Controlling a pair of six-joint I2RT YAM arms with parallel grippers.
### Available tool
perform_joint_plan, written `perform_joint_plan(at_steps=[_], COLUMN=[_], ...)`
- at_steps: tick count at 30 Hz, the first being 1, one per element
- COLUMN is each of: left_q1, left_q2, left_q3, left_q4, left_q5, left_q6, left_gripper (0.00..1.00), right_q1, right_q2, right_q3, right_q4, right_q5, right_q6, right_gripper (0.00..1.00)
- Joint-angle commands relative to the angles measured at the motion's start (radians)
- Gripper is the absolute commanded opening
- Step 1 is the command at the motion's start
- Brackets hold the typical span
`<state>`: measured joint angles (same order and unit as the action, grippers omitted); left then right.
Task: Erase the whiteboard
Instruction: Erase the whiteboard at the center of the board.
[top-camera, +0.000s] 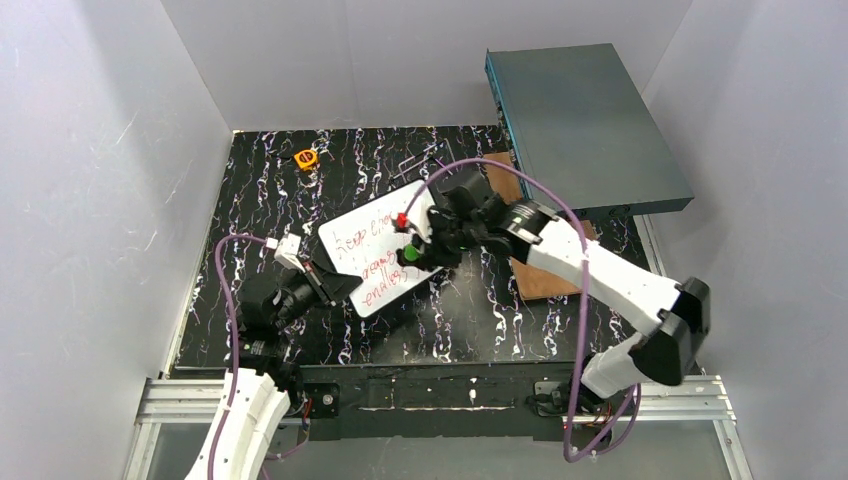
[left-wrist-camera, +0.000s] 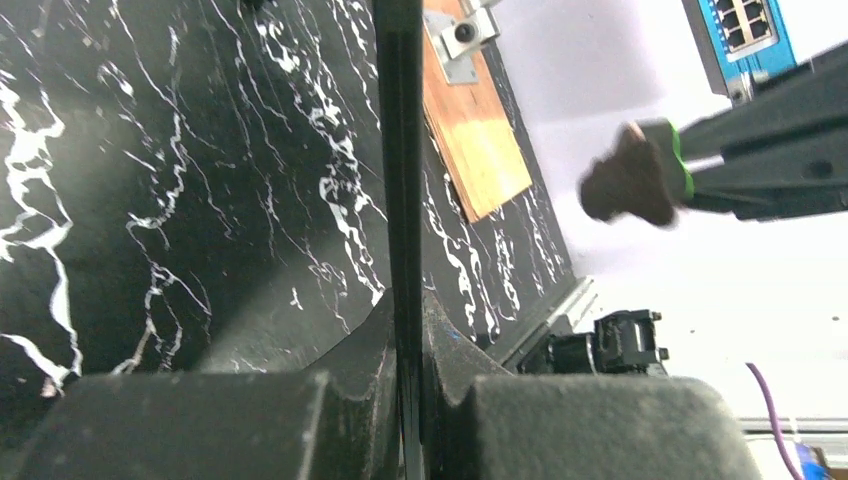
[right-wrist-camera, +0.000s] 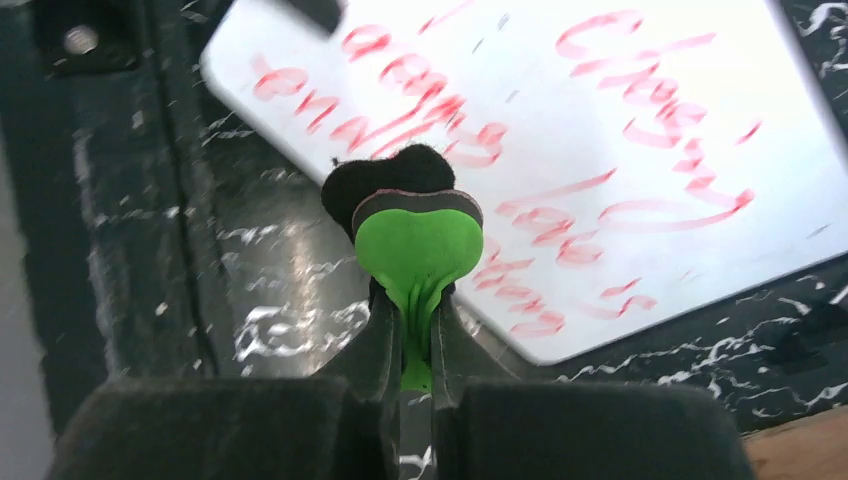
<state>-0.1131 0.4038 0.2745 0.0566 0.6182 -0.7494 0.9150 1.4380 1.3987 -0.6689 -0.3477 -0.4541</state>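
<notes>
The whiteboard (top-camera: 365, 240) sits about the middle of the bench (top-camera: 470, 320), a little toward the left edge and turned askew to the bench's sides. Its face carries several lines of red handwriting, which read clearly from the right wrist (right-wrist-camera: 560, 110).

The left gripper (top-camera: 318, 275) is at the board's near-left side, with its jaws closed narrow on the thin black frame. From the left wrist the frame (left-wrist-camera: 400, 150) shows edge-on as a dark strip running up from between the fingertips (left-wrist-camera: 408, 340).

The right gripper (top-camera: 425, 250) reaches in from the right, and its jaws pinch the green handle of an eraser (right-wrist-camera: 415, 240), whose black felt pad points toward the writing. The eraser (top-camera: 411, 254) is at the board's right-hand edge, over the lower lines of text. Whether the felt touches the surface cannot be told.

A brown wooden board (top-camera: 545, 278) lies toward the right edge of the bench, partly under the right arm. A large grey-teal box (top-camera: 585, 120) fills the far right corner. A small orange tape measure (top-camera: 306, 158) lies near the far edge, left of centre.
</notes>
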Motion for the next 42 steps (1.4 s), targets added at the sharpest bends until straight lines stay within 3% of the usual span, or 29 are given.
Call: perform_joint_plan(at_steps=[1, 8, 10, 14, 18, 25, 29, 32, 35, 42], left_q1=[-0.022, -0.032, -0.035, -0.052, -0.054, -0.054, -0.054, -0.054, -0.054, -0.054], left_q2=[-0.017, -0.05, -0.042, 0.02, 0.085, 0.102, 0.092, 0.094, 0.1, 0.125], left_q3=[0.002, -0.002, 0.014, 0.064, 0.133, 0.164, 0.158, 0.151, 0.146, 0.157], left_q4=[0.126, 0.061, 0.029, -0.042, -0.13, -0.147, -0.125, -0.098, -0.082, -0.076], left_q5=[0.085, 0.101, 0.096, 0.075, 0.067, 0.122, 0.147, 0.176, 0.188, 0.209], left_q6=[-0.082, -0.068, -0.049, 0.01, 0.086, 0.129, 0.122, 0.11, 0.103, 0.121], left_gripper=[0.0, 0.0, 0.0, 0.0, 0.0, 0.0, 0.0, 0.0, 0.0, 0.0], right_q1=[0.103, 0.253, 0.281, 0.247, 0.339, 0.317, 0.27, 0.212, 0.202, 0.291], right_q2=[0.161, 0.37, 0.419, 0.486, 0.411, 0.463, 0.471, 0.482, 0.495, 0.489], right_q3=[0.124, 0.345, 0.403, 0.507, 0.413, 0.428, 0.415, 0.463, 0.503, 0.492], right_q4=[0.097, 0.093, 0.101, 0.118, -0.019, -0.015, 0.057, 0.072, 0.054, -0.086], right_q5=[0.227, 0.403, 0.53, 0.687, 0.44, 0.462, 0.61, 0.633, 0.602, 0.369], right_q6=[0.06, 0.035, 0.024, -0.029, -0.12, -0.053, -0.01, 0.031, 0.022, -0.08], right_gripper=[0.01, 0.01, 0.01, 0.01, 0.01, 0.01, 0.01, 0.01, 0.01, 0.01])
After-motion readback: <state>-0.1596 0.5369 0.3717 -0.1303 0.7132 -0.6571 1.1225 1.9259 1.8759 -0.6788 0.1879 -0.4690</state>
